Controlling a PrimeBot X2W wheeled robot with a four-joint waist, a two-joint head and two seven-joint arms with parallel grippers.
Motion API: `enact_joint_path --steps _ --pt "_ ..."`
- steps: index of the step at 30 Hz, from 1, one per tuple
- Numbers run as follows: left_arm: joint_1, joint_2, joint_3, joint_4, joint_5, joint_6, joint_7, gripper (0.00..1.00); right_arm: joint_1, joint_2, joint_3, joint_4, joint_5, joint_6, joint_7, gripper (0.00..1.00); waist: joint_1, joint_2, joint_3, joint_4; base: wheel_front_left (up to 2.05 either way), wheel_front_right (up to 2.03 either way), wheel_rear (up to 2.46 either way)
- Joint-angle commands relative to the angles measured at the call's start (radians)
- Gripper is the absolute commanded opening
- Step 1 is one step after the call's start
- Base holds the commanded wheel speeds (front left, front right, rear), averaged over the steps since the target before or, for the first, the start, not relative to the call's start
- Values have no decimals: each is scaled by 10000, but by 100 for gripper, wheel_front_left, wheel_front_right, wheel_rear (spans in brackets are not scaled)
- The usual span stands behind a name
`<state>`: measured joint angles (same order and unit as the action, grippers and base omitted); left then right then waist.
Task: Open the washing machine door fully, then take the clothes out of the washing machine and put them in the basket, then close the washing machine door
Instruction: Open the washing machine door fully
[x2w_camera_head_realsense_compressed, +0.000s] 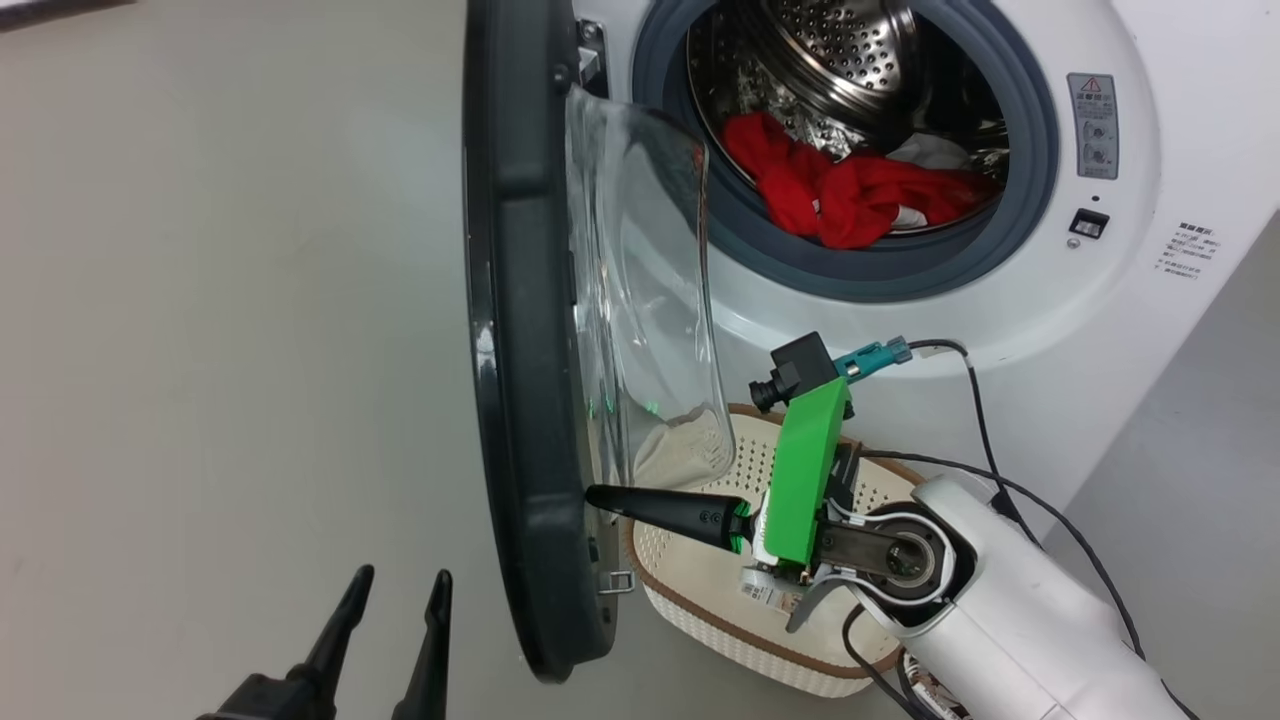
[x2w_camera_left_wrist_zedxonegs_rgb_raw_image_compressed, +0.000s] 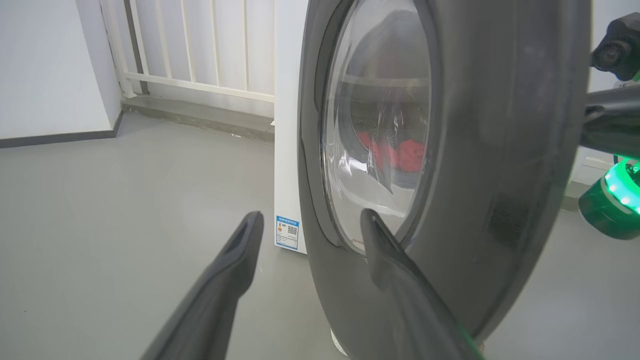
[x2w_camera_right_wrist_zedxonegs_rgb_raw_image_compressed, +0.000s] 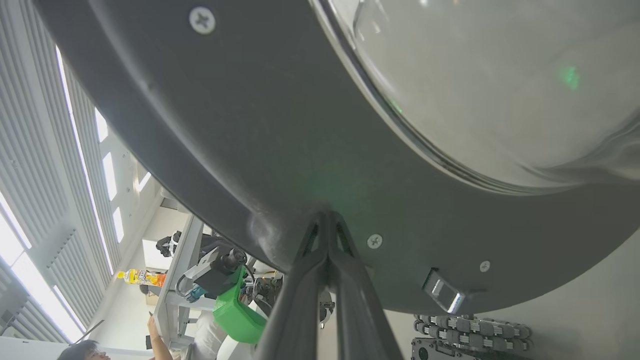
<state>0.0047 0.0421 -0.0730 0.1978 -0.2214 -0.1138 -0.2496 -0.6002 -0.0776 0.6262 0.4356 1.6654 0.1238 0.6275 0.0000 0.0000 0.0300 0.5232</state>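
– Right hand (x2w_camera_head_realsense_compressed: 592, 495) from the head camera?
– Pinched together, holding nothing, its tip at the inner rim of the washing machine door (x2w_camera_head_realsense_compressed: 510, 300), which stands open, edge-on. Left hand (x2w_camera_head_realsense_compressed: 404, 578) is spread wide and empty, low on the door's outer side. Red clothes (x2w_camera_head_realsense_compressed: 850, 195) lie in the drum of the washing machine (x2w_camera_head_realsense_compressed: 1120, 250); the basket (x2w_camera_head_realsense_compressed: 700, 590) sits on the floor below.
– Left wrist?
– Spread fingers near the door's outer face (x2w_camera_left_wrist_zedxonegs_rgb_raw_image_compressed: 500, 150), clothes (x2w_camera_left_wrist_zedxonegs_rgb_raw_image_compressed: 395, 152) red through the glass.
– Right wrist?
– Closed tip (x2w_camera_right_wrist_zedxonegs_rgb_raw_image_compressed: 327, 216) meets the door's dark rim (x2w_camera_right_wrist_zedxonegs_rgb_raw_image_compressed: 250, 125).
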Motion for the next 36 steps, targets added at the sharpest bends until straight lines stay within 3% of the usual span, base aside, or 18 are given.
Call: enact_joint_path --steps 1,14,36 --pt "-173 81 316 -127 -5 21 -122 100 95 174 -24 -198 -312 69 -214 100 0 0 -123 -68 0 0 0" --pt "-226 81 551 237 211 -109 -122 100 1361 -695 255 -148 -1497 69 -1209 100 0 0 -352 -610 0 0 0" --pt "30 81 1052 306 282 -165 -122 100 2737 -2371 857 212 -2521 69 -4368 100 0 0 -470 -1480 0 0 0"
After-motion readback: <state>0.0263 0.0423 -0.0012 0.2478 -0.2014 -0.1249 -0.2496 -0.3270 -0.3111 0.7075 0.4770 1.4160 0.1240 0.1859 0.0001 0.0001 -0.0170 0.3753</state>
